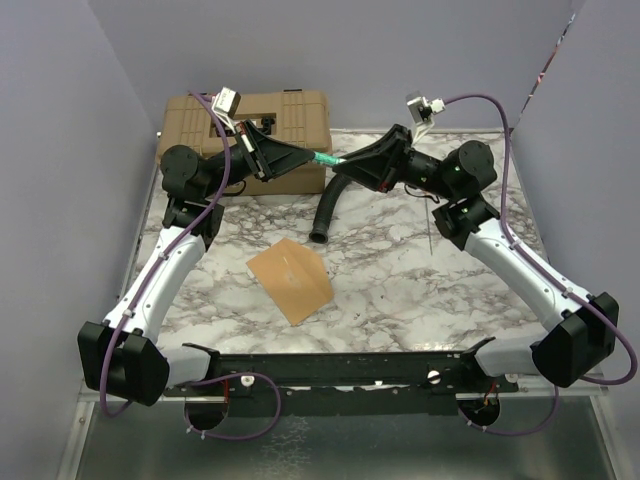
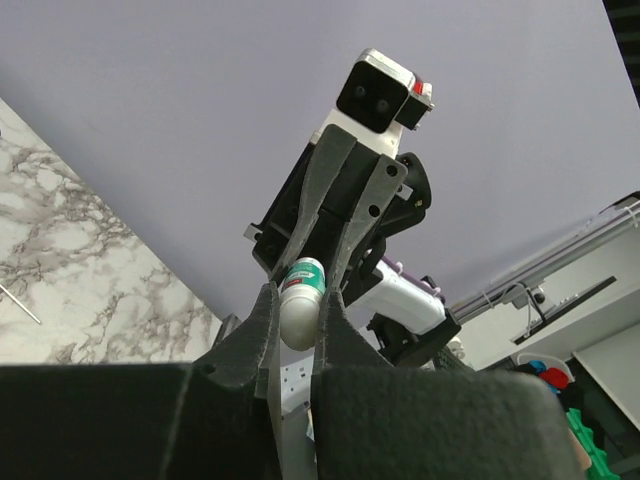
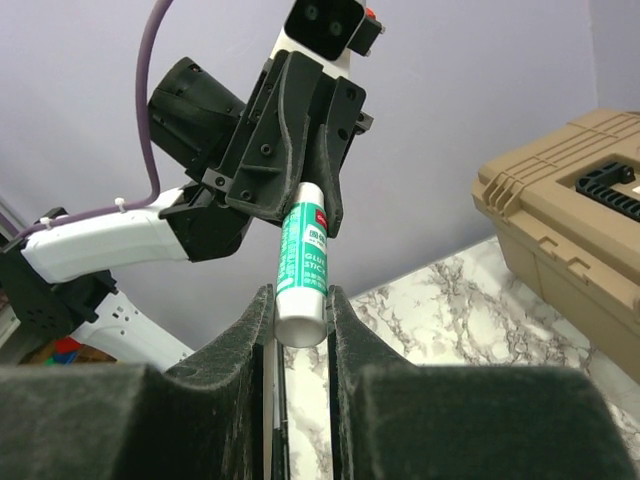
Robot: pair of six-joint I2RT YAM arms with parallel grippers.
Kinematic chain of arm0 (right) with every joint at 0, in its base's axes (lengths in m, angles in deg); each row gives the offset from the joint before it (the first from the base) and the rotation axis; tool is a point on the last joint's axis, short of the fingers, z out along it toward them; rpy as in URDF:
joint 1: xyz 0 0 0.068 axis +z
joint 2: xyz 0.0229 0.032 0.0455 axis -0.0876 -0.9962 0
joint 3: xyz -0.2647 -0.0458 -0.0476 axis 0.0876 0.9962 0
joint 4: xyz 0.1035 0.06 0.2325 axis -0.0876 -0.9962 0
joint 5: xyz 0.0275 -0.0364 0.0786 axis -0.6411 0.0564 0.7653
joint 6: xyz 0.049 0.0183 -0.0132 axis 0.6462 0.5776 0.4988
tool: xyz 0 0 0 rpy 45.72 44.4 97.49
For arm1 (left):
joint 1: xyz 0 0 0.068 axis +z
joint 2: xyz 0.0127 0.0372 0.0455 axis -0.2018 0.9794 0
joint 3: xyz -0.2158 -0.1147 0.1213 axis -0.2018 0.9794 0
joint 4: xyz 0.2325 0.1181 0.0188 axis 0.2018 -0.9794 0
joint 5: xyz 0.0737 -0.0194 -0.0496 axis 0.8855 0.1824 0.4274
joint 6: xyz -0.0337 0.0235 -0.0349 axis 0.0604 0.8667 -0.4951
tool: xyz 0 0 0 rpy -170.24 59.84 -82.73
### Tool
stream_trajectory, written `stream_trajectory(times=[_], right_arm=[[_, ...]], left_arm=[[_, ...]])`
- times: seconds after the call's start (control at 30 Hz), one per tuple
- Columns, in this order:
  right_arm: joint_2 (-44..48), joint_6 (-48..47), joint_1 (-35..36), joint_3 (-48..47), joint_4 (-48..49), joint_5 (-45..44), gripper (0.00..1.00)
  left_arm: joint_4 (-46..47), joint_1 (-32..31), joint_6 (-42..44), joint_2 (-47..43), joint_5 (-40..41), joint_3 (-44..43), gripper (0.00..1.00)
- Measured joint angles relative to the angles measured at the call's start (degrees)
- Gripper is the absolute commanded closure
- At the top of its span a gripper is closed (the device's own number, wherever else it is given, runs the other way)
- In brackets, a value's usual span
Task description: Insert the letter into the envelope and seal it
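Observation:
The orange-tan envelope [image 1: 290, 278] lies flat on the marble table [image 1: 420, 280], in front of both arms. The letter does not show as a separate sheet. Above the back of the table, a green glue stick [image 1: 322, 158] hangs level between the two grippers. My left gripper [image 1: 303, 156] is shut on its white rounded end [image 2: 299, 312]. My right gripper [image 1: 347, 165] is shut on the flat white end of the glue stick [image 3: 302, 270]. In each wrist view the other gripper faces the camera, the right gripper [image 2: 345, 215] and the left gripper [image 3: 300, 150].
A tan toolbox [image 1: 250, 135] stands at the back left, right behind my left gripper, and shows as the toolbox [image 3: 570, 210] in the right wrist view. A black hose [image 1: 330, 205] curves across the table under the grippers. A thin rod [image 1: 428, 235] lies by the right arm.

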Motion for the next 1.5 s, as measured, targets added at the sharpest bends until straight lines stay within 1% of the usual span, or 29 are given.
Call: stream_trajectory(times=[0.07, 0.1, 0.13, 0.17, 0.2, 0.27, 0.47, 0.63, 0.73, 0.87, 0.93, 1.0, 1.13, 1.27, 1.5], right_arm=[[0.0, -0.37, -0.02, 0.02, 0.31, 0.09, 0.63], [0.0, -0.59, -0.02, 0.11, 0.74, 0.13, 0.53], [0.02, -0.83, 0.0, 0.42, 1.6, 0.09, 0.45], [0.02, -1.27, 0.0, 0.98, 2.91, 0.02, 0.39], [0.11, -1.73, 0.0, 1.73, 4.55, 0.04, 0.35], [0.15, -3.15, 0.02, 3.13, 7.82, -0.02, 0.33], [-0.83, -11.72, 1.44, 4.15, 16.31, -0.31, 0.33], [-4.31, -19.28, 3.15, 2.89, 19.89, -0.42, 0.33], [-6.47, -21.73, 3.61, 2.89, 22.21, -0.48, 0.38], [-8.24, -23.21, 3.72, 2.89, 24.28, -0.44, 0.48], [-8.5, -23.54, 3.72, 2.89, 25.49, -0.46, 0.49], [-8.5, -23.65, 3.74, 2.89, 26.88, -0.48, 0.5], [-8.5, -23.87, 3.78, 2.89, 28.61, -0.48, 0.43], [-8.5, -24.11, 3.8, 2.89, 29.16, -0.48, 0.41], [-8.52, -24.09, 3.8, 2.93, 29.88, -1.36, 0.5]], left_arm=[[0.0, 0.0, -0.13, -0.02, 0.04, 0.0, 1.0], [0.0, -0.02, -0.26, -0.02, 0.11, 0.0, 1.0], [0.07, -0.02, -0.42, -0.02, 0.2, 0.0, 1.0], [0.07, -0.09, -0.7, -0.02, 0.26, 0.0, 1.0], [0.11, -0.13, -1.18, -0.02, 0.61, 0.09, 1.0], [0.15, -0.44, -2.23, -0.02, 1.31, 0.24, 1.0], [0.35, -1.86, -8.72, -0.02, 4.98, 1.7, 1.0], [0.35, -2.82, -14.1, -0.02, 7.91, 3.54, 1.0], [0.48, -3.15, -16.22, -0.09, 9.31, 4.55, 1.0], [0.81, -3.39, -18.86, -0.13, 10.82, 6.51, 1.0], [0.87, -3.41, -19.91, -0.13, 11.3, 7.19, 1.0], [1.07, -3.41, -20.72, -0.13, 11.76, 7.43, 1.0], [2.8, -3.5, -22.8, -0.13, 12.31, 7.96, 1.0], [5.2, -3.5, -24.87, -0.13, 12.57, 8.48, 1.0], [8.83, -3.5, -27.45, -0.13, 13.14, 9.38, 1.0]])
